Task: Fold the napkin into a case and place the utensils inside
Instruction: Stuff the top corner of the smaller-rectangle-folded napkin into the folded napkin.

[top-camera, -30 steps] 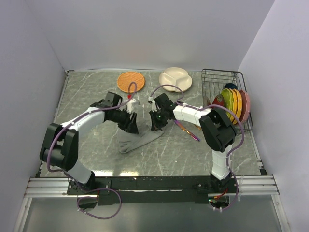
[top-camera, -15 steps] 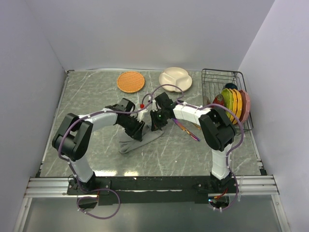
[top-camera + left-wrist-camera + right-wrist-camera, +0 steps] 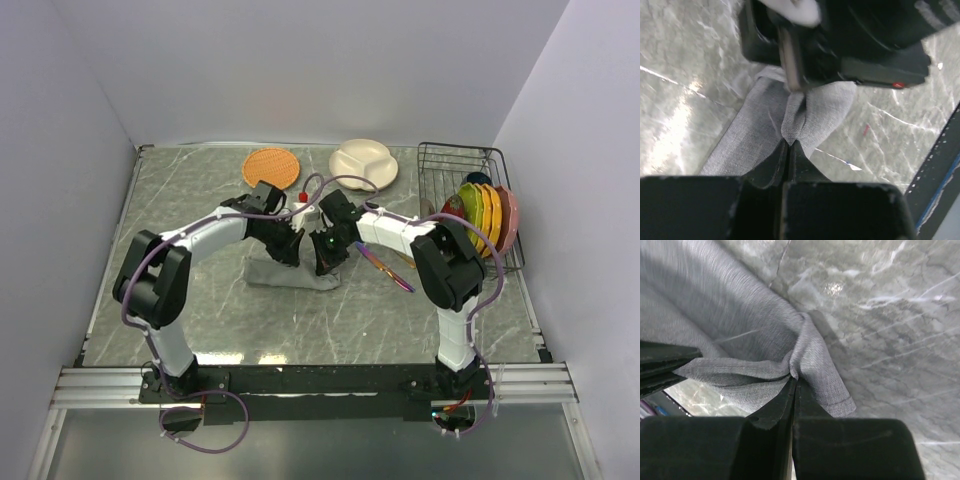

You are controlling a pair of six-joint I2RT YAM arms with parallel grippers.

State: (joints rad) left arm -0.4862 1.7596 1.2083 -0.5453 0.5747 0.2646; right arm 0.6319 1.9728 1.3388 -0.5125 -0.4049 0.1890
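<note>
The grey napkin lies in a strip on the marble table between both arms. My left gripper is shut on a pinched fold of the napkin, its jaws together at the tip. My right gripper is shut on another corner of the napkin, the cloth puckering at its closed tips. The two grippers stand close, facing each other. The purple knife and the gold spoon lie on the table just right of the right gripper, partly under its arm.
An orange woven mat and a cream divided plate sit at the back. A wire rack with several coloured plates stands at the right. Walls close in on three sides.
My left gripper has come in from the left and shut on the napkin. The cloth, a slanting strip before, now lies as a level strip under the grippers. The right gripper kept its hold.
</note>
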